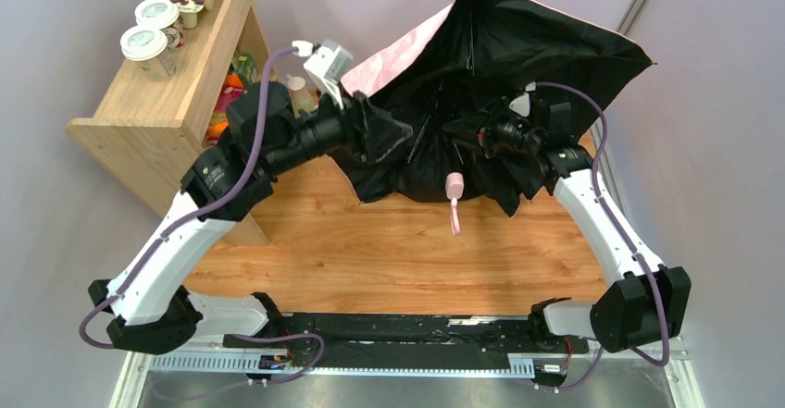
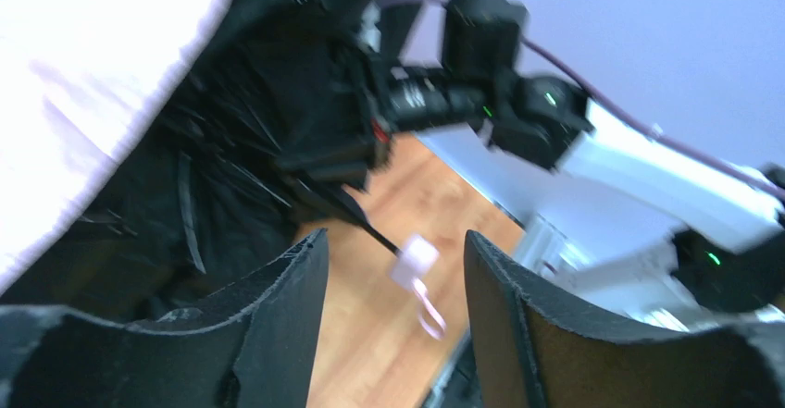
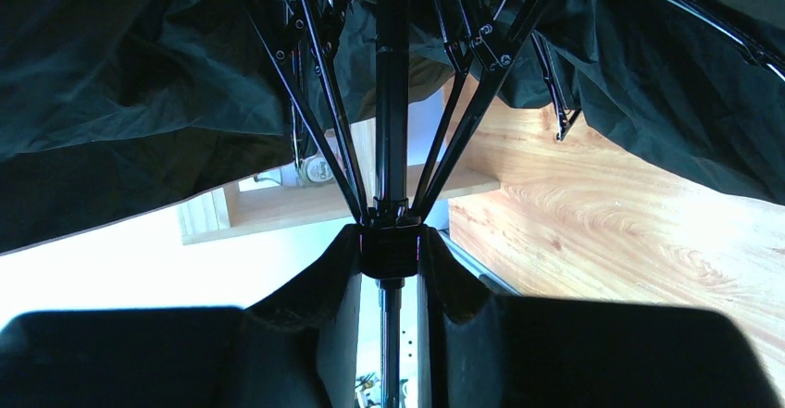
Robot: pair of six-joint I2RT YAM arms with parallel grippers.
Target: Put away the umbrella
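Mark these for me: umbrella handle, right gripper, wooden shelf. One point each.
umbrella handle [image 1: 454, 186], top view, middle of the pink grip.
right gripper [image 3: 392, 241], right wrist view, midway between its fingertips.
wooden shelf [image 1: 139, 100], top view, bare part of the top board.

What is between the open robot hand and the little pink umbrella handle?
Nothing visible. The left gripper looks straight at the small pink umbrella handle over the wooden table; the black-lined pink fabric canopy hangs off to one side.
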